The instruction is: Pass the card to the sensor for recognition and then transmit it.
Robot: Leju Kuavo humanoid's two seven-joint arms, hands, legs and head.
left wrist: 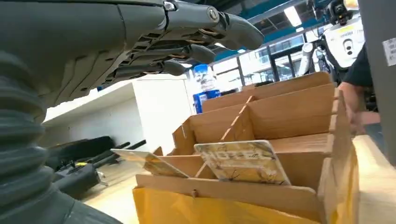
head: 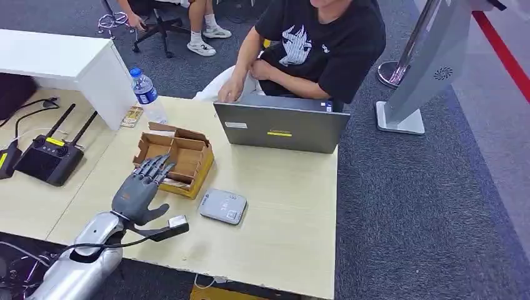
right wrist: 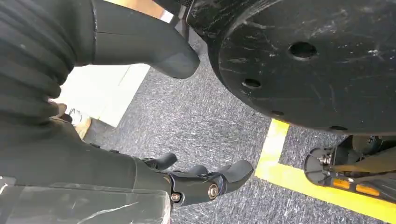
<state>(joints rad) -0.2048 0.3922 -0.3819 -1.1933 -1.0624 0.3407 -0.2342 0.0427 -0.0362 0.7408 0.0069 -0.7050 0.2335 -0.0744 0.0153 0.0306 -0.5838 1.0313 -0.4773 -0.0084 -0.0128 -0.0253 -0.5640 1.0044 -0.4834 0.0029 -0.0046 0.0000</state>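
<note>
- A pale wooden table [head: 281, 206] in a carpeted office, a person at a laptop [head: 281, 128] opposite.
- The left hand [head: 139, 187] hovers with fingers spread, holding nothing — just short of the divided cardboard box [head: 178, 159].
- Two cards lean in the box's near compartment, just beyond and below the fingertips.
- The right hand [right wrist: 196, 179] hangs loosely curled and empty over the floor, so the left is nearer.
- The grey sensor [head: 223, 206] lies beside the box.

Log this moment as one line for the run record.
left hand: open, over cardboard box | cards: in box, not held | sensor: on table, untouched | right hand: hanging, empty
</note>
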